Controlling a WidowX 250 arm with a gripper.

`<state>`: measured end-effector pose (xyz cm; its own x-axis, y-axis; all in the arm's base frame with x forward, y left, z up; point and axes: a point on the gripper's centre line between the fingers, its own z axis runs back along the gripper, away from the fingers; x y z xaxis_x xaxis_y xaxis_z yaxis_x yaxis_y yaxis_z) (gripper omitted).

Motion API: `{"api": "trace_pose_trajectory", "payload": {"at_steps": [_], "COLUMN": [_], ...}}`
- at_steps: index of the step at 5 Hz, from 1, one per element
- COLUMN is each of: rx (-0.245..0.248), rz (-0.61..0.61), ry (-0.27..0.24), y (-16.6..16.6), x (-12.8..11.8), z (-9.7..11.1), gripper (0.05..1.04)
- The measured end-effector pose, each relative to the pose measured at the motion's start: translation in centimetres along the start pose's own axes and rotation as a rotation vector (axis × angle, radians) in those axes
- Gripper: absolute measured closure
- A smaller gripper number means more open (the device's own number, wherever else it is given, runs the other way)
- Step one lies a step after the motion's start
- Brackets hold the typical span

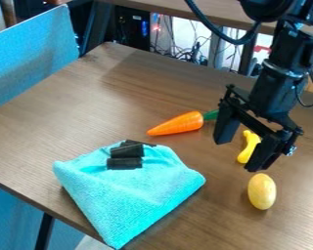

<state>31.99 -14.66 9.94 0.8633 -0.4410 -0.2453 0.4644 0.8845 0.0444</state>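
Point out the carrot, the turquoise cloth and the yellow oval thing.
Carrot (pixel 179 123): camera view, middle of its orange body.
Turquoise cloth (pixel 136 197): camera view, bare fabric near its center.
Yellow oval thing (pixel 261 191): camera view, middle of its surface.

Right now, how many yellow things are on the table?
2: an oval one at lower right, and a slim one framed by the open gripper, which may hide more.

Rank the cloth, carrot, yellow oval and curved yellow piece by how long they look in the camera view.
Cloth
Carrot, green top included
Unsure: yellow oval and curved yellow piece look close, and the oval lies nearer the camera
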Motion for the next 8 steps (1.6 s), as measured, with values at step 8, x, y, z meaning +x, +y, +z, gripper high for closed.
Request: {"api": "trace_pose_trajectory", "payload": {"at_steps": [8], "rx": [-0.122], "rz": [0.183], "ry": [-0.266], "y": [-2.6], "x": [3.8], "z": [-3.3], "gripper": [0.079]}}
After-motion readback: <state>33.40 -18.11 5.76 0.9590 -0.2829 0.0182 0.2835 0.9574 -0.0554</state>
